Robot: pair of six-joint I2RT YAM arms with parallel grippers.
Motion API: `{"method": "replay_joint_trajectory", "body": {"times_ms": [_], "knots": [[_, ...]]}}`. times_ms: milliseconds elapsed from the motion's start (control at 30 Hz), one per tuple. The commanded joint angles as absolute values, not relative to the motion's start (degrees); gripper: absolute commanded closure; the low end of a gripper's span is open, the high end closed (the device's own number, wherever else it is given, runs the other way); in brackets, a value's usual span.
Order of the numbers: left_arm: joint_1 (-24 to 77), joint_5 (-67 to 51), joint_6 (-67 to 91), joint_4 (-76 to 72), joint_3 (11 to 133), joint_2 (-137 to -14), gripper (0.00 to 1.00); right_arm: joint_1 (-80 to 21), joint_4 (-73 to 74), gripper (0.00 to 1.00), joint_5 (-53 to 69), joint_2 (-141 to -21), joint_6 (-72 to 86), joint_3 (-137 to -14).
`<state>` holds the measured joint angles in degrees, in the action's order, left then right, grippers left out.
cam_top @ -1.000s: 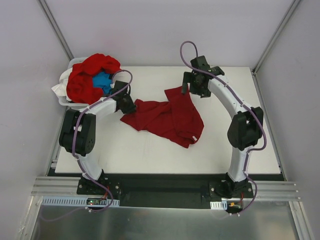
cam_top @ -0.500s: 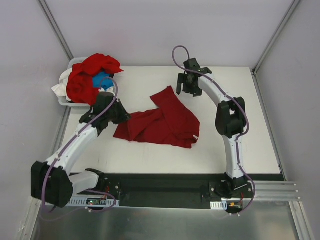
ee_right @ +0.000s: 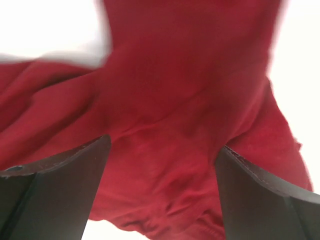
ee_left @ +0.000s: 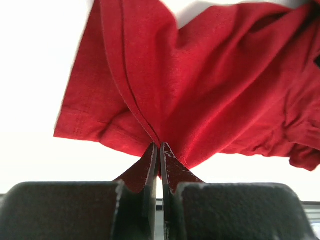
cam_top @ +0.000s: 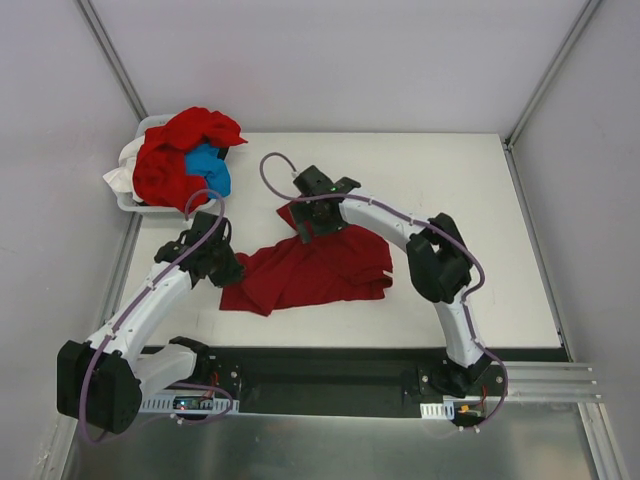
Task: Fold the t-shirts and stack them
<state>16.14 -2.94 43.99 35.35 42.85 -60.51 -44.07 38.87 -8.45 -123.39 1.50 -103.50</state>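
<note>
One red shirt lies crumpled on the table, a little left of its middle, spread from left to right with many folds. The left gripper is at the shirt's left edge – its fingers are pressed together and pinch a ridge of the red cloth between them. In the left wrist view the cloth fans out from this pinch. The right gripper is over the far edge of the same shirt, and its arm reaches across the table toward the left. Its fingers stand wide apart, with red cloth seen between and beyond them in the right wrist view. That view is blurred, so I cannot tell if the tips touch the cloth. The other shirts make a heap in a white bin at the table's far left corner – mostly red, with a blue shirt showing on the heap's right side.
</note>
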Motion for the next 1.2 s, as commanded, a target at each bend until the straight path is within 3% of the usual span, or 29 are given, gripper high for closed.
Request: {"method": "replay_joint_trajectory", "body": {"times_ms": [0, 267, 367, 400, 467, 500, 600, 933, 1167], "knots": [[16.17, -1.14, 46.49, 39.29, 40.96, -58.71, 1.0, -46.67, 38.93, 0.12, -12.74, -119.35, -0.54, -103.97], [15.12, -0.62, 46.49, 40.6, 37.88, -53.53, 1.0, -47.72, 37.88, 0.16, -13.18, -121.71, -0.18, -103.09], [14.94, -0.27, 46.32, 41.48, 37.62, -52.04, 1.0, -48.51, 39.02, 0.37, -14.58, -124.62, -0.35, -102.84], [14.94, -0.35, 46.06, 41.83, 37.62, -51.6, 1.0, -48.43, 39.28, 0.52, -15.89, -124.37, -0.26, -102.14], [14.85, -0.35, 45.88, 42.54, 37.97, -50.11, 1.0, -48.34, 38.59, 0.64, -17.48, -122.88, -0.26, -99.77], [14.85, 1.04, 45.62, 42.97, 37.97, -49.58, 1.0, -48.25, 37.97, 0.77, -18.1, -120.96, -0.52, -96.71], [14.41, 1.49, 45.09, 43.85, 38.32, -48.96, 1.0, -47.64, 37.35, 0.99, -19.15, -117.0, -0.88, -92.13], [14.24, 1.67, 40.87, 44.21, 39.55, -51.24, 1.0, -43.42, 44.45, 0.99, -20.21, -93.72, 4.48, -72.54], [14.24, -3.06, 38.41, 44.21, 38.49, -52.46, 1.0, -41.48, 48.95, 0.99, -18.81, -89.29, 9.05, -60.13]]}}
